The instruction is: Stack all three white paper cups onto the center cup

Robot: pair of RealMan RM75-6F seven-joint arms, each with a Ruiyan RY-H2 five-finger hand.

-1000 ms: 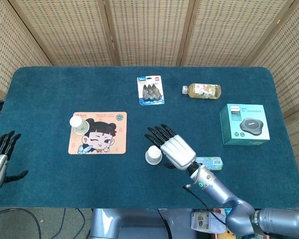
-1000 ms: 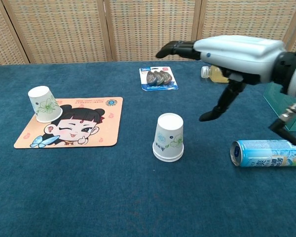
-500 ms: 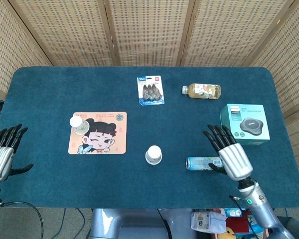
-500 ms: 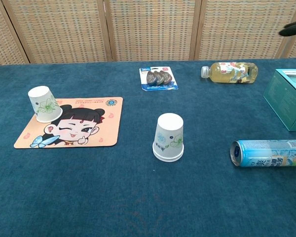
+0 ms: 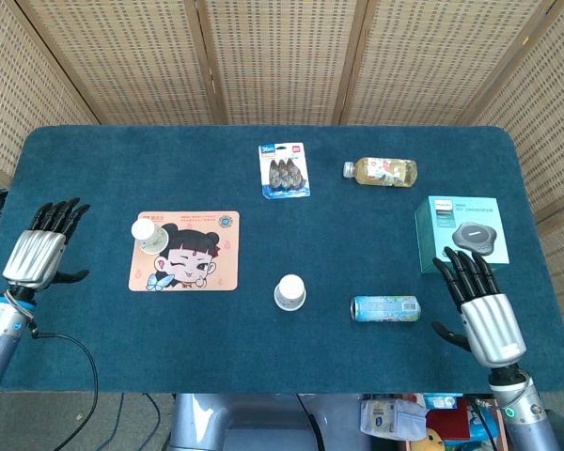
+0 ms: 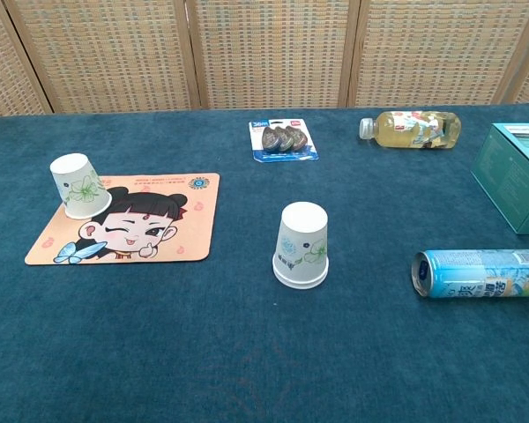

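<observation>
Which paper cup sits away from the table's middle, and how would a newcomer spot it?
Find the cartoon-girl mat on the blue table's left side. The cup stands upside down on its top-left corner, unlike the center cup on bare cloth.

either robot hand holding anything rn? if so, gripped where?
Nothing is held. The left robot hand and right robot hand are both open with fingers spread, well away from the white paper cups.

center stack (image 6: 301, 246) inverted, mid-table; lone cup (image 6: 80, 185) inverted, on mat
</observation>
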